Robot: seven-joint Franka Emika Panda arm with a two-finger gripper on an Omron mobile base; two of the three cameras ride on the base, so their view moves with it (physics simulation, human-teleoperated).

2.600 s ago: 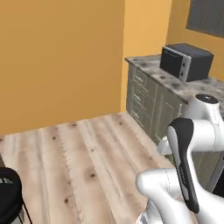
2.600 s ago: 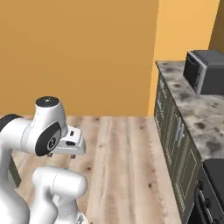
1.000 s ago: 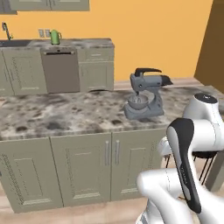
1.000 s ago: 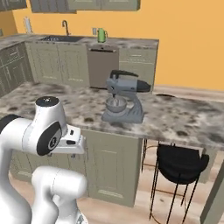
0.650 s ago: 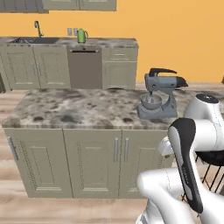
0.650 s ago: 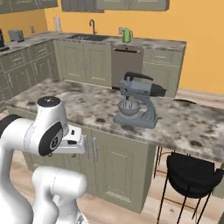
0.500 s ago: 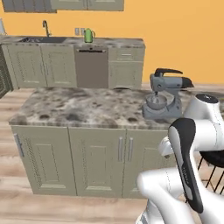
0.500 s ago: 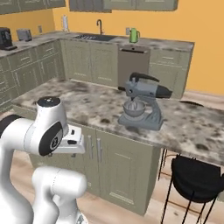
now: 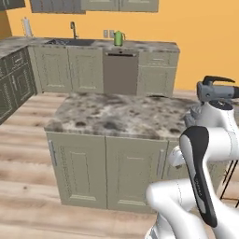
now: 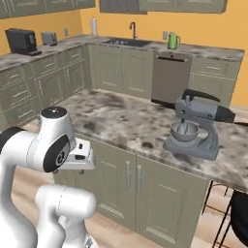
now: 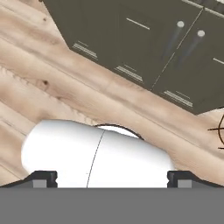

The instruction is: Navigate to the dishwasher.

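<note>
The dishwasher stands in the back counter run, a flat grey-brown panel with a dark top strip, right of the sink cabinets; the right base view shows the dishwasher beyond the island. The arm is folded close over the base. In the hand view my gripper points down at the wood floor, its fingertips wide apart with nothing between them, so it is open.
A granite-topped island with greenish-beige doors lies between the base and the back counter. A grey stand mixer sits on its right end. A green kettle stands above the dishwasher. Black stool at right; open floor left of the island.
The base has turned and driven: the views swung from a corner with a microwave to the island and back counter. The island has grown no nearer. The arm's pose is unchanged.
</note>
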